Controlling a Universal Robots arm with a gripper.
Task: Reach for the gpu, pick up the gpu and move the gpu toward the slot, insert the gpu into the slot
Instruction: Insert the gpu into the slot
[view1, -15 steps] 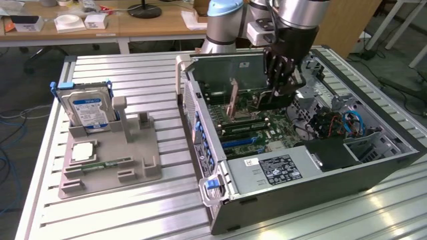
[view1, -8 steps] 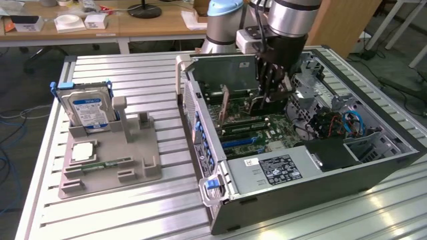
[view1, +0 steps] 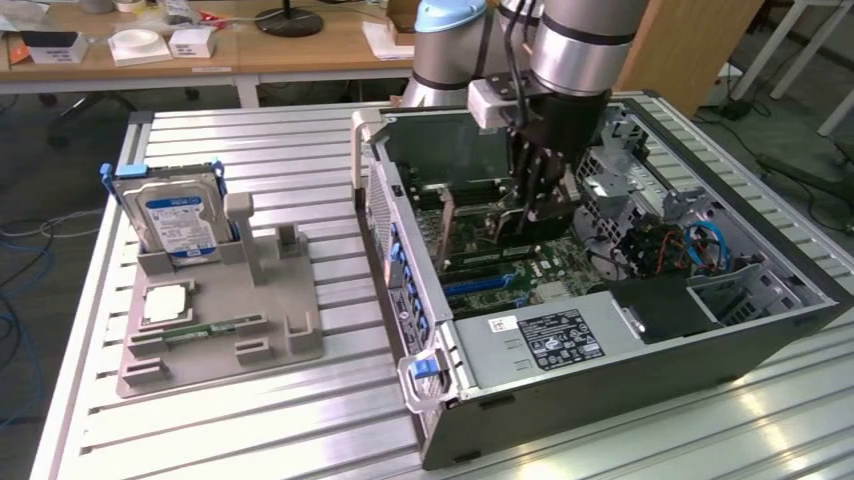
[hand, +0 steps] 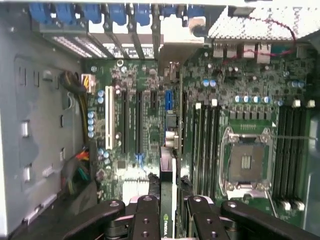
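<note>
Here, going from the exterior view's left to its right:

Holder: a grey plastic fixture (view1: 220, 335) lies on the slatted metal table (view1: 187, 430), well apart from the computer case.
Hard drive: a blue-labelled silver drive (view1: 174, 215) stands upright in the back of the holder.
Small parts: a square silver chip (view1: 166, 302) and a slim memory stick (view1: 214, 328) lie flat in the holder's front pockets.
Computer case: an open tower case (view1: 641, 350) lies on its side on the table, its inside facing up.
Motherboard: the green board (hand: 150, 85) covers the case floor; the square CPU socket (hand: 246, 161) sits on it.
Slots: long dark expansion slots (hand: 138, 122) run side by side with a white one (hand: 108, 122) and a short blue one (hand: 169, 101) nearby.
Gpu: the gpu (hand: 166, 200) is seen edgewise in the wrist view, a thin dark-and-green card held upright between the fingers (hand: 145, 220), above the motherboard and near the slots; whether its edge touches a slot cannot be told.
Gripper: the gripper (view1: 531, 205) reaches down into the case from the arm (view1: 574, 40), its jaws drawn narrow and clamped on the gpu.
Case right end: blue and black cables (view1: 674, 250) sit beside a silver-grey power unit with a white label (view1: 561, 338).
</note>
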